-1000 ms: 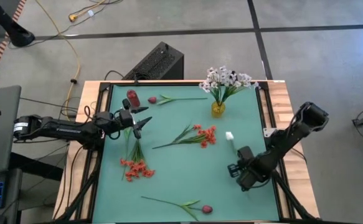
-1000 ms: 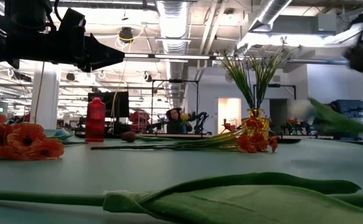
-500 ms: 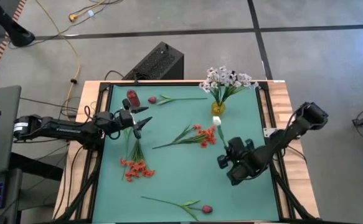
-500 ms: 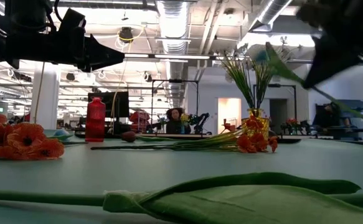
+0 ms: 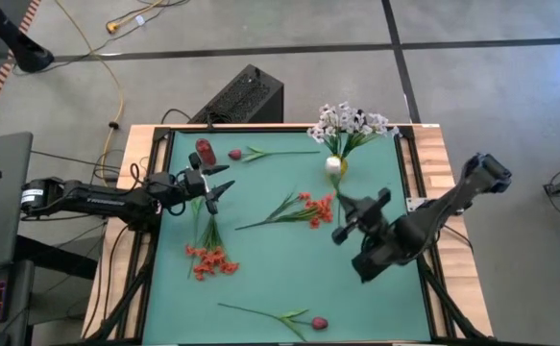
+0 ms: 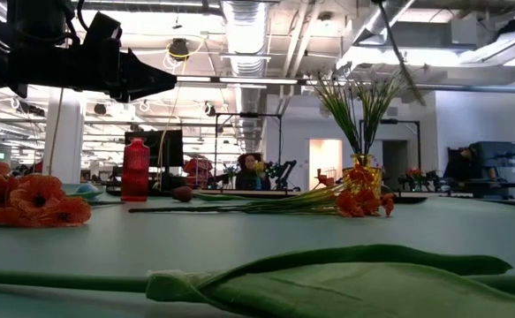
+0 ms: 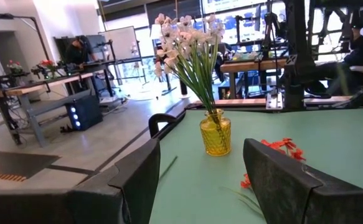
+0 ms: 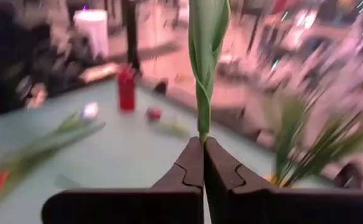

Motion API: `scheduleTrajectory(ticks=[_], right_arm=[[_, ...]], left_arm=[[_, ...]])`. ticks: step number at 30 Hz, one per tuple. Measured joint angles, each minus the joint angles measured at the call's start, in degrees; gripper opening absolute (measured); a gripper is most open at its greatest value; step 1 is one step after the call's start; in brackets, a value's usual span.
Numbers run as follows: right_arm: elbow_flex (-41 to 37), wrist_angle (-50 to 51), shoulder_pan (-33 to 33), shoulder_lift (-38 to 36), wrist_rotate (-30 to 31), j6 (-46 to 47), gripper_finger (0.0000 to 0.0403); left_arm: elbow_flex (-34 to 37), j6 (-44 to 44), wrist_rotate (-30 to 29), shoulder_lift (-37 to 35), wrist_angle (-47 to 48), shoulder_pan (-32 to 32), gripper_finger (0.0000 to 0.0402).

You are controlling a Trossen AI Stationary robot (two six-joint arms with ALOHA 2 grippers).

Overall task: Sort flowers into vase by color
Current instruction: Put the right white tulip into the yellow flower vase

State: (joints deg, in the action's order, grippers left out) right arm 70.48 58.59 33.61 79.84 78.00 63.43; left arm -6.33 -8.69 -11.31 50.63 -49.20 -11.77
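Note:
My right gripper [image 5: 349,206] hangs over the table's right half, shut on the green stem [image 8: 205,68] of a flower. That flower's white bud [image 5: 334,164] is close to the yellow vase [image 5: 337,173], which holds white blossoms [image 5: 350,123]. My left gripper [image 5: 218,188] stands open and level over the left side, near the red vase [image 5: 204,151], with nothing between its fingers [image 7: 137,180]. Two orange-red sprays [image 5: 308,209] [image 5: 210,258] and two pink-bud flowers [image 5: 236,154] [image 5: 318,323] lie flat on the mat. My right gripper pinches the flower's stem [image 8: 201,135] between its two fingertips [image 8: 187,163]. The stem and its leaf run straight on beyond the tips. The flower is lifted clear of the table, its bud end toward the yellow vase.
The green mat [image 5: 260,288] has a raised frame around it and wooden strips [image 5: 443,163] on both sides. A black box [image 5: 246,96] sits beyond the far edge. A pink-bud flower lies between the sprays and the near edge.
My right gripper has risen from near the table's right edge and gone toward the yellow vase, turning from pointing down to nearly level. It stays shut on the white-bud flower, which is now lifted clear and has swung, its bud now by the vase.

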Motion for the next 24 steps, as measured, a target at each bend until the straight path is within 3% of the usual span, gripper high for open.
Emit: scheduleTrajectory(ticks=[3,6,11,13,17,19,21,24], right_arm=[[0.1,0.2,-1.9,-4.1,1.8,-5.7,0.0024],[-0.1,0.1,-4.4,-7.8,-0.3,-10.4,0.0023],[-0.2,-1.8,-9.3,-13.9,-18.8,-21.1,0.0023],[-0.5,-4.3,-8.9,-15.6,-18.7,-25.9,0.0023],[-3.5,-11.4,-5.8,-19.1,-12.3,-34.0,0.0023],[-5.9,-14.6,-5.5,-21.3,-12.6,-37.0,0.0022],[-7.5,-16.6,-7.2,-23.6,-17.7,-37.4,0.0022],[-9.6,-22.4,-11.6,-27.2,-30.2,-39.7,0.0022]], left_arm=[[0.0,0.1,0.0,0.0,0.0,0.0,0.0220],[0.0,0.1,0.0,0.0,0.0,0.0,0.0220],[0.0,-0.1,0.0,0.0,0.1,0.0,0.0220],[0.0,-0.1,0.0,0.0,0.5,0.0,0.0220],[0.0,0.0,0.0,0.0,1.1,0.0,0.0220],[0.0,0.1,0.0,0.0,1.3,0.0,0.0220],[0.0,0.1,0.0,0.0,1.3,0.0,0.0220],[0.0,0.2,0.0,0.0,1.3,0.0,0.0220]])
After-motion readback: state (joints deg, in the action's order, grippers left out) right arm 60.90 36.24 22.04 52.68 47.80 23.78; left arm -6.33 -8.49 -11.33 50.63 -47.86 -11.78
